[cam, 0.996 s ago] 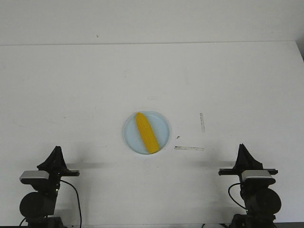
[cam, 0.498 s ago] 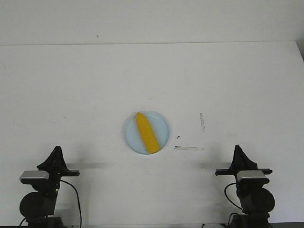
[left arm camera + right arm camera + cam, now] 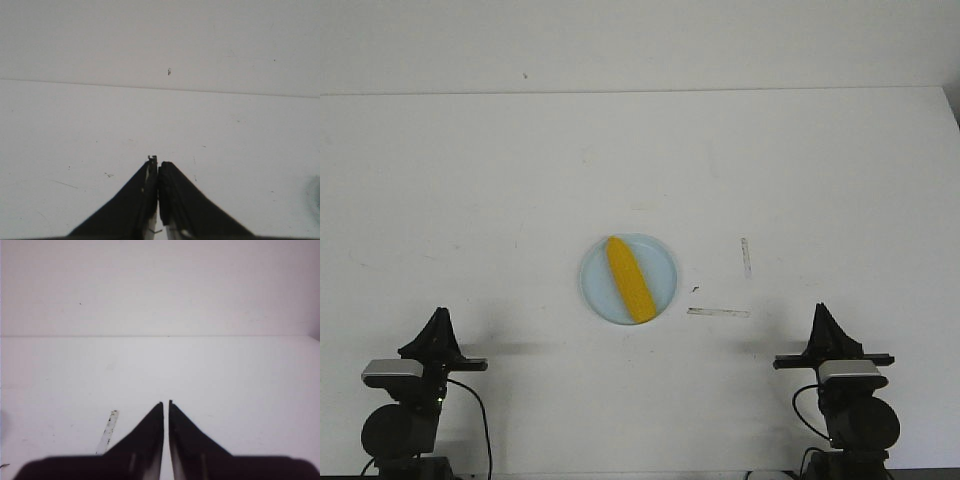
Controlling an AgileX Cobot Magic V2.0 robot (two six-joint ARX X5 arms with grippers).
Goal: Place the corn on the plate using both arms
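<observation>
The yellow corn (image 3: 629, 279) lies diagonally on the pale blue plate (image 3: 662, 262) in the middle of the white table, its pointed end toward the back. My left gripper (image 3: 441, 314) is at the front left, shut and empty, far from the plate. In the left wrist view its jaws (image 3: 158, 163) meet over bare table. My right gripper (image 3: 821, 310) is at the front right, shut and empty. In the right wrist view its jaws (image 3: 166, 403) stand nearly together with a thin slit between them. The corn shows in neither wrist view.
Two strips of worn tape lie on the table right of the plate, one upright (image 3: 746, 257) and one level (image 3: 718, 312). One strip also shows in the right wrist view (image 3: 108, 431). The table's back edge (image 3: 640, 92) meets a white wall.
My right arm drew back slightly toward the front and left between one second ago and half a second ago, then stayed still. The corn, plate and left arm have not moved.
</observation>
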